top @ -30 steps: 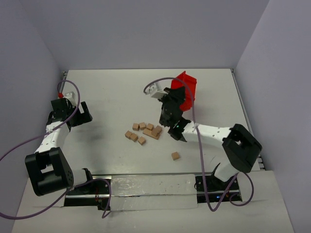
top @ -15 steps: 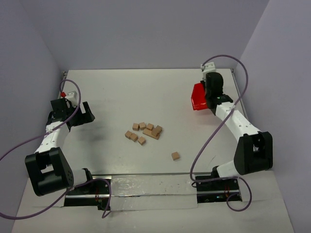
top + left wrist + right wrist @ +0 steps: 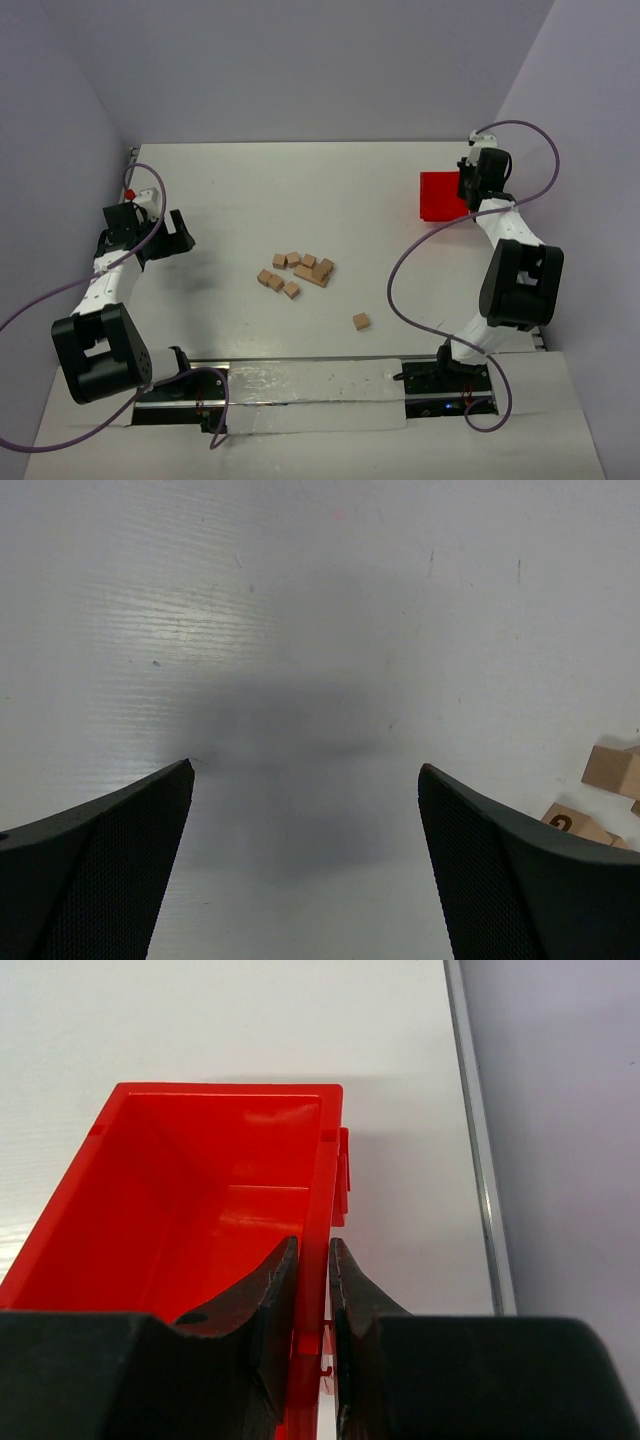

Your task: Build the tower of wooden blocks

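Several small tan wood blocks point(image 3: 296, 271) lie loose in a flat cluster at the table's middle, and one lone block point(image 3: 360, 321) sits nearer the front. No tower shows in any view. My right gripper point(image 3: 466, 188) is at the far right, shut on the side wall of the red bin point(image 3: 440, 197). In the right wrist view my gripper point(image 3: 312, 1246) pinches that wall, and the bin point(image 3: 200, 1190) looks empty inside. My left gripper point(image 3: 178, 237) hovers open at the left. In the left wrist view the gripper point(image 3: 307, 768) holds nothing, and two blocks point(image 3: 610, 770) peek in at the right edge.
Grey walls close in the table on three sides. A metal rail point(image 3: 480, 1150) runs along the right table edge, close beside the bin. A purple cable point(image 3: 420, 250) loops from the right arm over the table's right part.
My right arm has swung the red bin from above the block cluster to the far right of the table. The left arm and the blocks have not moved.
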`<state>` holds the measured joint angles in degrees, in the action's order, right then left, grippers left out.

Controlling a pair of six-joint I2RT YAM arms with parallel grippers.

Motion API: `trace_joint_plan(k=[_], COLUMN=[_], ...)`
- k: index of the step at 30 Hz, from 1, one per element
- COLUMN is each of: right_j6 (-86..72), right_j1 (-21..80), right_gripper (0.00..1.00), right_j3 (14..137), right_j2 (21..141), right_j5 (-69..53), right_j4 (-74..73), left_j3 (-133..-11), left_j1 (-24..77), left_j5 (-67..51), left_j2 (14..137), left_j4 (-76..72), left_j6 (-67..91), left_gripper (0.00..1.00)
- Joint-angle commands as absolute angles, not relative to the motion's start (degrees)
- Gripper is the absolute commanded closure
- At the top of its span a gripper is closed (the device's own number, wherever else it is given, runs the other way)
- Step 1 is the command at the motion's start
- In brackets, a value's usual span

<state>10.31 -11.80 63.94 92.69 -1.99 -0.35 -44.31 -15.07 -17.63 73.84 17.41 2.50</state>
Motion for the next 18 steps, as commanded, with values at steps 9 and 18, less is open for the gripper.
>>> trace_joint_plan(k=[9,18], right_j6=[14.4,16.6], right_j1=[-16.6,-18.1], right_gripper=[1.00,0.97], right_j3=[75.6,81.9], right_j2=[105.6,113.8], right_j5=[-7.9,-7.6], right_j4=[5.5,2.3], left_j3=[-45.9,-46.5], left_j1=[-15.5,-15.6], left_j5=[-16.7,-16.6], left_j2=[74.9,76.2], left_j4=[15.9,16.0], left_j6=[2.5,2.7], left_gripper=[0.01,0.01])
